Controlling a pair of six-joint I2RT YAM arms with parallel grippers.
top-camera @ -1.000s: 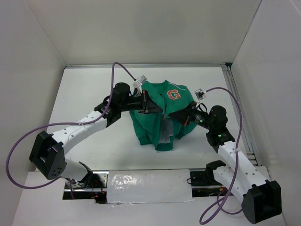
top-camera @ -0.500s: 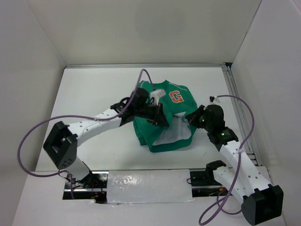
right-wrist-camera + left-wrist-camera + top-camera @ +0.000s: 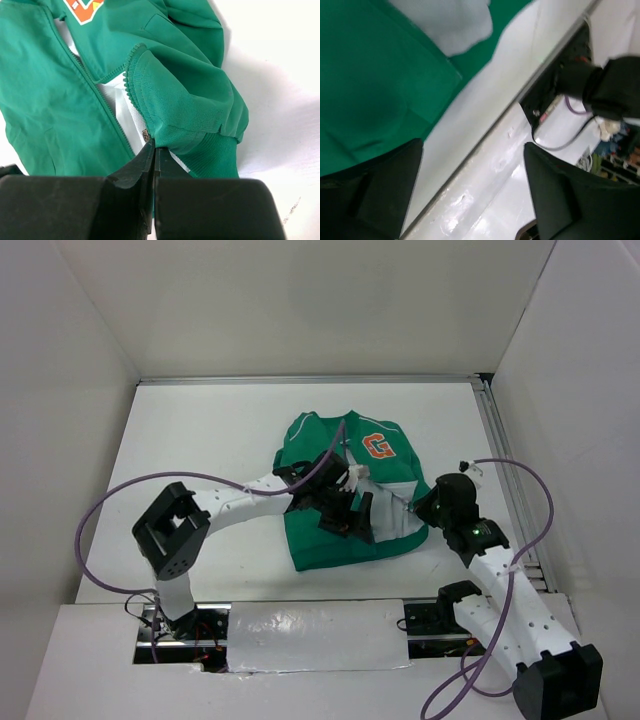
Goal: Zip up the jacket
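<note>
The jacket (image 3: 312, 536) lies front up on the tabletop (image 3: 190, 430), collar away from me and hem nearest my bases, with its orange G patch (image 3: 377, 447) showing. My right fingers (image 3: 152, 159) are pressed fully together on the bottom corner of the front opening, where the ribbed hem (image 3: 172, 107) meets the zipper track (image 3: 100, 97). A small metal piece sits right at their tips (too small to tell whether it is the slider). My left fingers (image 3: 352, 514) are spread wide over the lower front with nothing between them. The pale lining (image 3: 119, 107) shows in the gap, so the front is open low down. I judge the cloth light, soft and limp: it will bunch and slide rather than resist, so it needs anchoring. The thick ribbing gives the firmest hold, while the slider is likely small and slippery, wanting a precise pinch.
</note>
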